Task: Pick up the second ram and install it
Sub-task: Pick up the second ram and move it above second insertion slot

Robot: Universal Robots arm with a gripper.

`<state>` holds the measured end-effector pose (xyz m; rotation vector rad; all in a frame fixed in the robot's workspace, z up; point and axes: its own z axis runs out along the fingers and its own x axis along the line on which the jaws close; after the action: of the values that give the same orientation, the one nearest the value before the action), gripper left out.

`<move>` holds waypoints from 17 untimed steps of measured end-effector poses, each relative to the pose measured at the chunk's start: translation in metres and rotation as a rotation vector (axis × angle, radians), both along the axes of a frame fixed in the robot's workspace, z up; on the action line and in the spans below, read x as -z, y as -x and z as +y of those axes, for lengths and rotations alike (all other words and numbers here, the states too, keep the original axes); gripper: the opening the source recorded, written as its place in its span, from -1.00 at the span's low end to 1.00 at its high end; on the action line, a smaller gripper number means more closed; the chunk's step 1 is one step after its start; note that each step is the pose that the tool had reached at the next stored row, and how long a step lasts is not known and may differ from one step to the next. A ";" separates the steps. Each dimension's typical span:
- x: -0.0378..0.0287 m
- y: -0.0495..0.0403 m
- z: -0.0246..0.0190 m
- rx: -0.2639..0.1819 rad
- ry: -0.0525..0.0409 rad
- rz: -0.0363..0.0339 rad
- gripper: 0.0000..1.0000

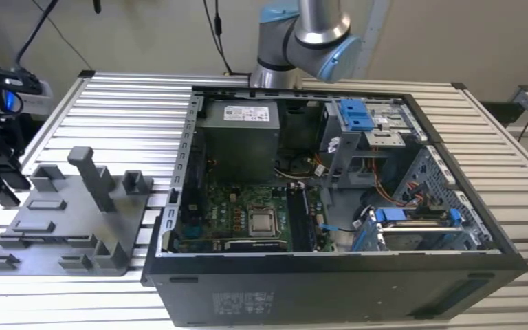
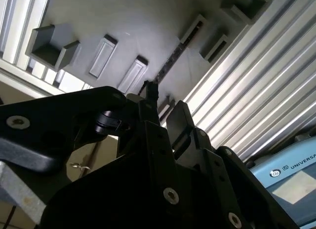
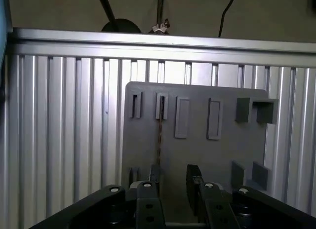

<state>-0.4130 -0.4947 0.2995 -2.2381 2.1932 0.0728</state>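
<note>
The second ram (image 3: 159,135) stands on its long edge in a slot of the grey plastic tray (image 3: 197,155), seen as a thin dark strip. In the second wrist view the ram (image 2: 174,60) runs across the tray (image 2: 138,26) in the same slot. My gripper (image 3: 173,184) hovers above the tray's near end, open, with nothing between its black fingers (image 3: 148,189). One finger lines up roughly with the ram's end, apart from it. In the exterior view the gripper (image 1: 3,182) hangs at the far left beside the tray (image 1: 62,220).
An open computer case (image 1: 337,275) lies on the ribbed metal table (image 1: 117,117), to the exterior view's right of the tray, with motherboard (image 1: 245,213) and blue drive latches (image 1: 356,113) exposed. A tall grey post (image 1: 90,175) rises from the tray. The arm's base (image 1: 301,34) stands behind the case.
</note>
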 end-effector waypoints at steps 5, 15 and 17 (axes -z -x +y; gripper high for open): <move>0.0061 0.0000 0.0000 0.000 0.0000 0.0001 -0.28; 0.0129 0.0000 0.0000 0.000 0.0002 0.0004 -0.28; 0.0131 0.0000 0.0000 0.000 0.0001 0.0001 -0.28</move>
<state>-0.4130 -0.4947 0.2864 -2.2379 2.1935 0.0728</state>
